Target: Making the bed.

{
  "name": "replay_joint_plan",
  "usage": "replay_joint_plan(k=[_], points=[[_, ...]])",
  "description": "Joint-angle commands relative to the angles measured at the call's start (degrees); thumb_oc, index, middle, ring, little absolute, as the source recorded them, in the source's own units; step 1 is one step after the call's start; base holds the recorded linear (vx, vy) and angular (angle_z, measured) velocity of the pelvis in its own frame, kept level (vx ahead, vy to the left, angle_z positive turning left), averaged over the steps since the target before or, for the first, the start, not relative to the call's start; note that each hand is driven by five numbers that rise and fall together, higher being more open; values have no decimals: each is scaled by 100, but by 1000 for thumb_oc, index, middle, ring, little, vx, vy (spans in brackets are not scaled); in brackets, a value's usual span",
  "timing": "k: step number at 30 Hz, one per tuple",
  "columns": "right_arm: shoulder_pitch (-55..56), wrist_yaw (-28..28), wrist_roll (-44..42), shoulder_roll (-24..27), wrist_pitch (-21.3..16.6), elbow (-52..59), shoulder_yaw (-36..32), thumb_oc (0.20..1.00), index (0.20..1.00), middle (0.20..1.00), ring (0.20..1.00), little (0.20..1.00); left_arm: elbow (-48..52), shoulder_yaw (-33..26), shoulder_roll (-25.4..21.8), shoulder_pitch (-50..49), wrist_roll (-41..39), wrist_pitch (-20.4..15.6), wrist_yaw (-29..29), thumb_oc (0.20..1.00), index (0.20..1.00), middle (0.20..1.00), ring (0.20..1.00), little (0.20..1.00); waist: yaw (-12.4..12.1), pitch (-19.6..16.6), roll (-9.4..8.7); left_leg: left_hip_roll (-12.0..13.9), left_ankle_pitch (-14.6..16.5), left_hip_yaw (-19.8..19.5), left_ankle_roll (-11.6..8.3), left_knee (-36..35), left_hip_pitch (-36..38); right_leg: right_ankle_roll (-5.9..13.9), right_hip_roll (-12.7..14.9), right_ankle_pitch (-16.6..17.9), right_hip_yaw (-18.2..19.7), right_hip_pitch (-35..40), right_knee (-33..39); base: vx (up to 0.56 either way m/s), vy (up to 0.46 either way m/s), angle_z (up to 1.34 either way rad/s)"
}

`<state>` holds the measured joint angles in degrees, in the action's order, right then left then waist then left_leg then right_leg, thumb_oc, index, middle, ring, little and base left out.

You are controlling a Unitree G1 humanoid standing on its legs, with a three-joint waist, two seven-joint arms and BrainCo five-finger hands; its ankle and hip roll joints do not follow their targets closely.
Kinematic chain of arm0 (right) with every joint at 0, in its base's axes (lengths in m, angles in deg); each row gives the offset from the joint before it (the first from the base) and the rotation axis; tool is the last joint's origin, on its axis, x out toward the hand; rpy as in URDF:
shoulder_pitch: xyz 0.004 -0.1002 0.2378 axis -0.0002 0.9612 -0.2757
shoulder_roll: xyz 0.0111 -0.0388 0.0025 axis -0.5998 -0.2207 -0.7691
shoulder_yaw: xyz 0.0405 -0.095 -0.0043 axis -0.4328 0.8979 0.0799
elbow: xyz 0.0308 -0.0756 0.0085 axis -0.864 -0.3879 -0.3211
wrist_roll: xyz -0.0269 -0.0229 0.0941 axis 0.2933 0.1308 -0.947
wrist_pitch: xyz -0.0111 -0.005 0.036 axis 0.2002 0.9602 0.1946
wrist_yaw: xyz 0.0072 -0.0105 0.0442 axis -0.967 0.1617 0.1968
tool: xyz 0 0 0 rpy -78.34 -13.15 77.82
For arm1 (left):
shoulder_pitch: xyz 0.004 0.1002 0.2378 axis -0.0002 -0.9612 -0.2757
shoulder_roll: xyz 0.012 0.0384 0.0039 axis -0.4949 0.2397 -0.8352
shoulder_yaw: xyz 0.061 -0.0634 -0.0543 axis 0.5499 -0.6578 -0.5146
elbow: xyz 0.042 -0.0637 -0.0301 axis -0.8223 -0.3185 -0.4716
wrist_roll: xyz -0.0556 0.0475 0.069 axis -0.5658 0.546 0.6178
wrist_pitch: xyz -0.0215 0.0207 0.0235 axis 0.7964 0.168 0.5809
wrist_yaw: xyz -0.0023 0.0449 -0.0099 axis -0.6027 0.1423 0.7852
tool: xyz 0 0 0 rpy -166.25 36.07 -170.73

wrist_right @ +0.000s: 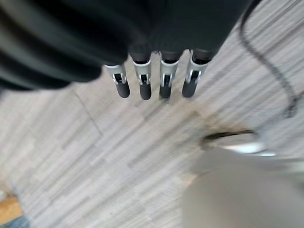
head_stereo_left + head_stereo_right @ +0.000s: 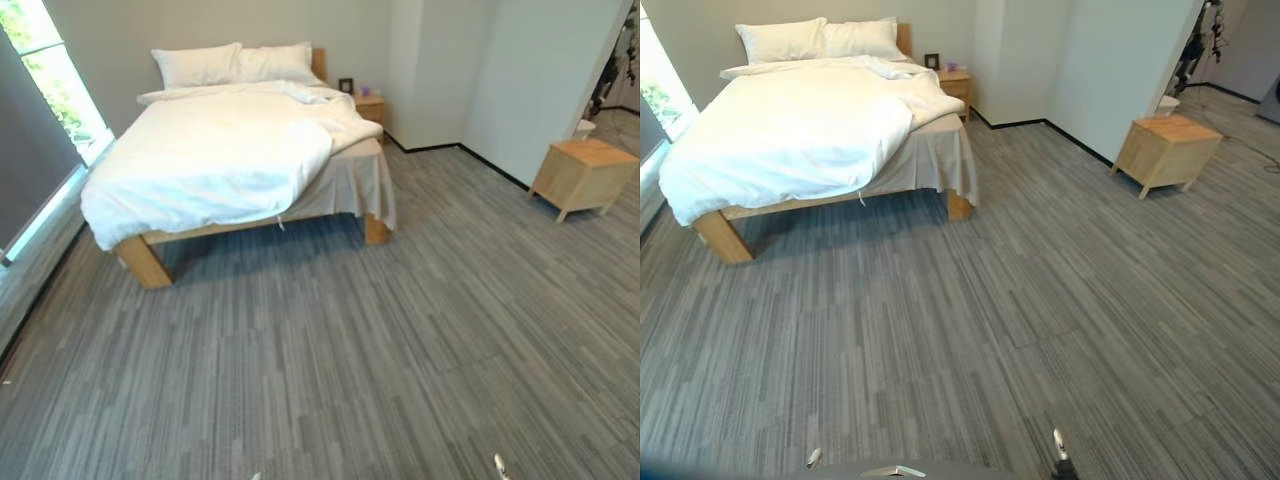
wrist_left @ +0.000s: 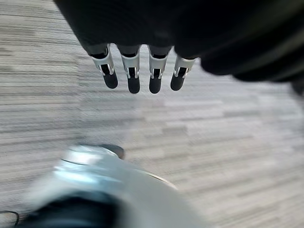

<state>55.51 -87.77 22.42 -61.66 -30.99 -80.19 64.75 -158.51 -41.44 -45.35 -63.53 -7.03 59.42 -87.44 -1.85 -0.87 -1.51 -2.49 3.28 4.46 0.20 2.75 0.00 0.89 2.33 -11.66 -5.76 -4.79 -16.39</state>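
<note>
Ahead, well apart from you across grey carpet, stands the bed (image 2: 250, 215), its white duvet (image 2: 210, 150) rumpled and pulled back from the right foot corner. Your left hand (image 3: 137, 71) and right hand (image 1: 154, 78) hang empty, fingers straight and loosely spread. Reach too early and you may grab only a fold, dragging the duvet further askew.

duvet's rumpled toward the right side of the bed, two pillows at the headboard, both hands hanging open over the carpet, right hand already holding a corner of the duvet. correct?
Not quite. The right hand holds nothing: the right wrist view shows its fingers straight over bare carpet. The rest stands: the duvet is rumpled toward the bed's right side, two pillows lie at the headboard, and the left hand hangs open.
</note>
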Motion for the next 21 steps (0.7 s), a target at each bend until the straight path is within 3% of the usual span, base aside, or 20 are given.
replay_joint_plan(k=[1,5,9,11,12,15,16,21], points=[[-405,37,-72,-19,-61,-340,-20,1000,1000,1000,1000,1000,-123,93,44,811,57,-208,26,1000,1000,1000,1000,1000,1,346,-128,394,-441,-736,-362,-775,541,640,272,1194,0,1150,2137,9,4,10],[-302,53,7,-52,-34,-429,5,1000,1000,1000,1000,1000,52,75,-13,825,-103,-276,-14,1000,1000,1000,1000,1000,-22,323,-124,377,-409,-799,-355,-775,557,640,281,1167,-44,1189,2139,13,6,4],[-476,13,-442,166,-154,185,-114,1000,1000,1000,1000,1000,634,181,-309,1141,-259,-414,-172,1000,1000,1000,1000,1000,89,307,-99,371,-358,-696,-364,-775,615,672,280,1188,38,1185,2139,15,24,-2],[-651,-56,-505,327,-267,791,-133,1000,1000,1000,1000,1000,1363,256,-497,1304,-542,-488,-259,1000,1000,1000,1000,1000,123,335,-72,362,-351,-671,-366,-775,621,689,280,1205,84,1160,2130,-11,41,-21],[-704,-159,-335,505,-320,1681,-69,1000,1000,1000,1000,1000,2189,290,-674,1382,-753,-514,-310,1000,1000,1000,1000,1000,154,366,-53,363,-357,-643,-363,-775,610,701,286,1220,106,1133,2111,-28,32,-20],[-703,-251,-219,612,-350,2339,-80,1000,1000,1000,1000,1000,2818,291,-794,1372,-848,-539,-356,1000,1000,1000,1000,1000,162,404,-46,359,-363,-628,-359,-775,604,709,291,1234,119,1107,2096,-10,17,-6],[-575,-288,-72,711,-403,3385,-84,1000,1000,1000,1000,1000,3612,268,-918,1306,-851,-585,-406,1000,1000,1000,1000,1000,187,429,-41,355,-357,-595,-353,-775,595,715,294,1245,143,1082,2088,8,25,-3],[-297,-178,109,657,-573,4347,-44,1000,1000,1000,1000,1000,4304,253,-847,1108,-887,-668,-391,1000,1000,1000,1000,1000,183,488,-64,332,-325,-578,-320,-775,594,729,325,1249,163,1073,2086,32,24,-8]])
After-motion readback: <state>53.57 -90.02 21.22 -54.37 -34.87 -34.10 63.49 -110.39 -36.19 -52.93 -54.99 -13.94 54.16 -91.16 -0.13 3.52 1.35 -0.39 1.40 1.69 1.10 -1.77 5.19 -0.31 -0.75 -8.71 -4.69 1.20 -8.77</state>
